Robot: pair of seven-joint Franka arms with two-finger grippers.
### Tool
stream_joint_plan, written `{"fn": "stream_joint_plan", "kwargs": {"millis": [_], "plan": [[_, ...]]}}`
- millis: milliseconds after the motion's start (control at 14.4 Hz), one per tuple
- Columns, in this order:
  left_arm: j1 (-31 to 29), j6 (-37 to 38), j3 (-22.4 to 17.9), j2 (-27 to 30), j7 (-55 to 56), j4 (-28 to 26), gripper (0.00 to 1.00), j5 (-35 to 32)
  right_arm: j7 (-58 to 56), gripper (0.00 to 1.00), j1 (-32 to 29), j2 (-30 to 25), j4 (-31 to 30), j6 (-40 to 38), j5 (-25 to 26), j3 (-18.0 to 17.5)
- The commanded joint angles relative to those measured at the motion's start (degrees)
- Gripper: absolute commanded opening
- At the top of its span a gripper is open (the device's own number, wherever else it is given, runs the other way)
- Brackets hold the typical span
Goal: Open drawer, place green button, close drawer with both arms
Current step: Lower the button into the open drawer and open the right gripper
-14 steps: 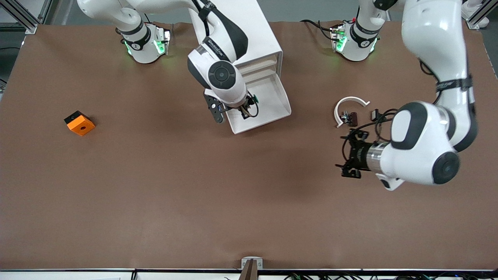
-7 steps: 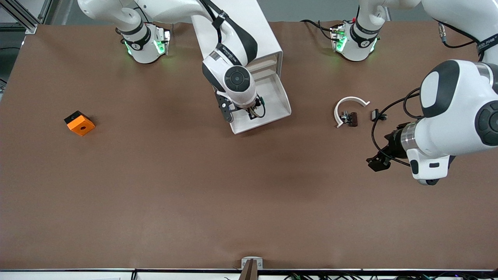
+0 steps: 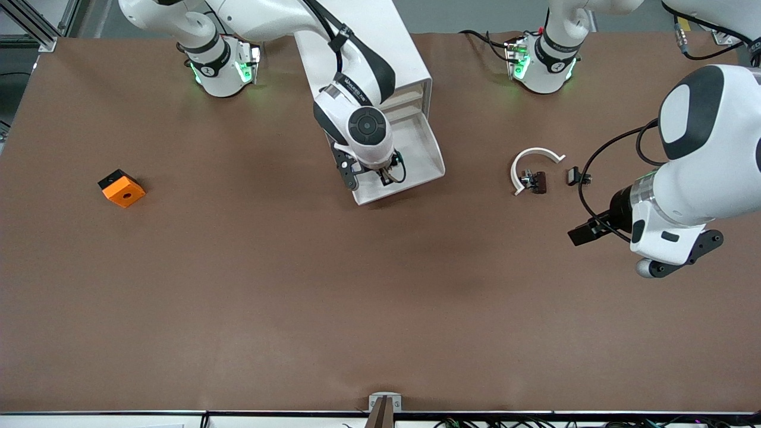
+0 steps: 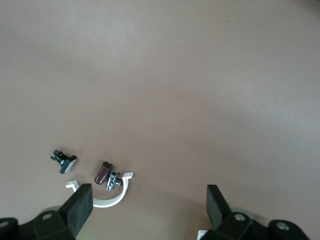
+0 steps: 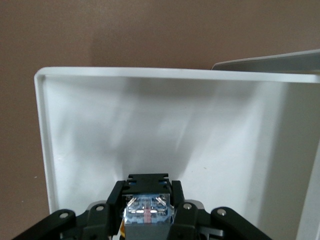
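Drawer (image 3: 416,148) stands open. Right gripper (image 5: 149,212), clenched on the button (image 5: 148,215), hangs over it, apparently unreleased. Left gripper (image 4: 150,210), released, waits. Closing remains.

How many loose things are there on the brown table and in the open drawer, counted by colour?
Orange: 1, the block.
White: 1, the curved clip.
Dark small parts: 2, one inside the clip's curve, one beside it.
Green-capped: 1, the button, held by the right gripper over the drawer.
Total: 5.
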State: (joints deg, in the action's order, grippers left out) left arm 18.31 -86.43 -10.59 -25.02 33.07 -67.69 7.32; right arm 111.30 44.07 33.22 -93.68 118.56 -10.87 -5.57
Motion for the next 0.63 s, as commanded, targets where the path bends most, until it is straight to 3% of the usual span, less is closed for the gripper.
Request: {"fn": "stream_joint_plan", "kwargs": {"millis": [0, 70, 139, 348, 557], "plan": [[0.3, -0.7, -0.5, 2.3, -3.2, -1.7, 1.0, -1.3, 1.3, 0.46, 0.8, 0.5, 0.6, 0.7, 1.4, 0.6], [0.3, -0.7, -0.4, 2.3, -3.2, -1.7, 1.0, -1.5, 1.1, 0.77, 0.8, 0.5, 0.6, 0.7, 1.4, 0.6], [0.5, -0.7, -0.4, 2.4, -3.2, -1.7, 1.0, -2.3, 1.1, 1.0, 0.8, 0.5, 0.7, 0.6, 1.4, 0.6], [0.8, 0.0, 0.0, 2.9, -3.2, -1.9, 1.0, -3.6, 1.0, 1.0, 0.7, -0.1, 1.7, 0.1, 1.4, 0.6], [0.9, 1.6, 0.3, 4.3, -3.4, -2.3, 1.0, -3.6, 1.3, 1.0, -0.2, -1.4, 7.8, -5.9, 1.4, 0.8]]}}
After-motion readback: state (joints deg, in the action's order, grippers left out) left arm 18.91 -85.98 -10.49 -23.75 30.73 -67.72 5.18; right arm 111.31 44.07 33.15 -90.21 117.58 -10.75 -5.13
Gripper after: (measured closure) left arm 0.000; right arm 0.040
